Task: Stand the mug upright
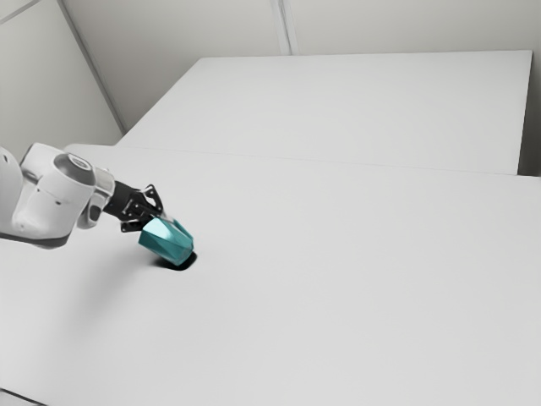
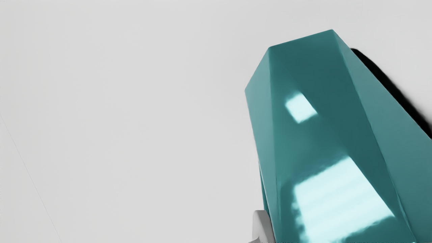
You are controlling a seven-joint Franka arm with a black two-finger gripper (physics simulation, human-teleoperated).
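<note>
Black hand [image 1: 155, 215] angled down toward the desk in the exterior view, right up against the near end of the teal mug [image 1: 167, 241]. Cannot tell from either view whether open or closed, or whether gripping the mug. In the wrist view, a small pale grey, round-topped part of the hand right beside the mug's side. Mug tilted well off upright, faceted and glossy, over the desk toward the exterior view's left; cannot tell whether resting on the desk or slightly raised. Seen up close, broad dark teal middle facet with paler ones on both sides, narrower toward the end away from the hand, with two bright reflections, one small and squarish, one larger and nearer the hand. Dark shadow [image 1: 188, 260] just below and beside the mug, along one flank in the wrist view. Behind the hand, white arm [image 1: 68, 194] reaching in from the exterior view's left. Around all this, wide, plain pale grey desk [image 1: 338, 296], with a thin seam [image 1: 279, 159] across the farther part. Beyond the seam, another flat pale panel [image 1: 363, 101], then light wall [image 1: 169, 34] with a narrow upright strip [image 1: 286, 27].
</note>
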